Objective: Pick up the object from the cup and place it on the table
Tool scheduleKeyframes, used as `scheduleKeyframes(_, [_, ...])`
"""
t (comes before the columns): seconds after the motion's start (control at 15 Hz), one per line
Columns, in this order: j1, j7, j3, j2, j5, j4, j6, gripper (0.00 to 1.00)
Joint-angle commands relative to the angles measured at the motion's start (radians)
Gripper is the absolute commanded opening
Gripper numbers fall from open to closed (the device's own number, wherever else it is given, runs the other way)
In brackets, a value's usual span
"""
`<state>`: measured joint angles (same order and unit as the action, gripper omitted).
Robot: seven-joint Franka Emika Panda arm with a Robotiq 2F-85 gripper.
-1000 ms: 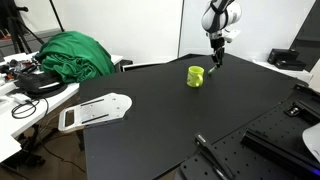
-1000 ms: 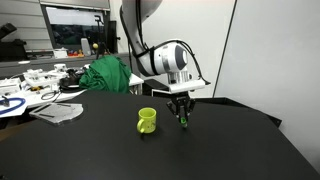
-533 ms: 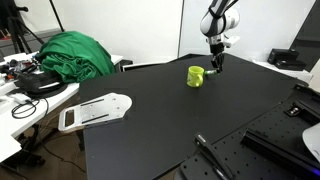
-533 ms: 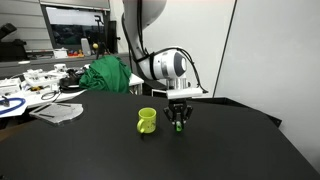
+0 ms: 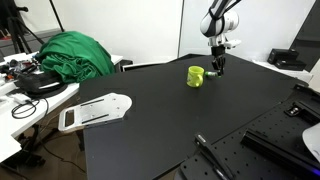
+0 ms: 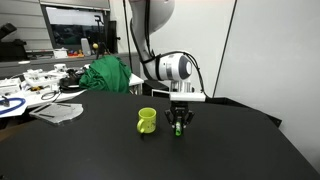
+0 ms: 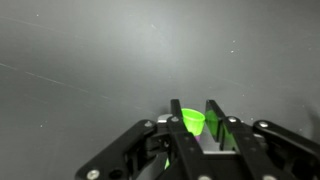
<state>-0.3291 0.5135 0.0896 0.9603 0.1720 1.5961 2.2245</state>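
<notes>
My gripper [image 6: 178, 126] hangs low over the black table [image 6: 210, 155], just beside the lime cup [image 6: 147, 121]. It is shut on the slim green object [image 6: 178, 129], whose lower end is at or just above the tabletop. In the wrist view the object [image 7: 193, 121] sits clamped between the two black fingers [image 7: 177, 118] of the gripper [image 7: 194, 108], over bare table [image 7: 90, 60]. In an exterior view the cup [image 5: 196, 76] stands upright at the table's far side with the gripper [image 5: 217, 69] right next to it.
A green cloth heap [image 5: 72, 52] lies at the back by the white cluttered desk [image 5: 25, 85]. A silver flat plate [image 5: 95, 111] lies on the table edge. A black perforated plate with hardware [image 5: 280, 140] borders one side.
The gripper has come down beside the cup with the green object still held, from a little above the table to close to its surface.
</notes>
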Motion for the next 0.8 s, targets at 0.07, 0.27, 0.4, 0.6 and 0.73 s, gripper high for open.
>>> scheduleKeyframes(0.07, [-0.010, -0.008, -0.002, 0.079, 0.000, -0.110, -0.024, 0.07])
scheduleKeyframes(0.27, [-0.008, -0.008, -0.002, 0.111, 0.002, -0.146, -0.026, 0.07])
scheduleKeyframes(0.4, [-0.008, -0.008, -0.002, 0.127, 0.002, -0.167, -0.031, 0.07])
scheduleKeyframes(0.6, [-0.002, -0.008, -0.003, 0.126, 0.002, -0.180, -0.064, 0.56])
scheduleKeyframes(0.73, [0.003, -0.008, -0.008, 0.097, -0.003, -0.175, -0.104, 0.69])
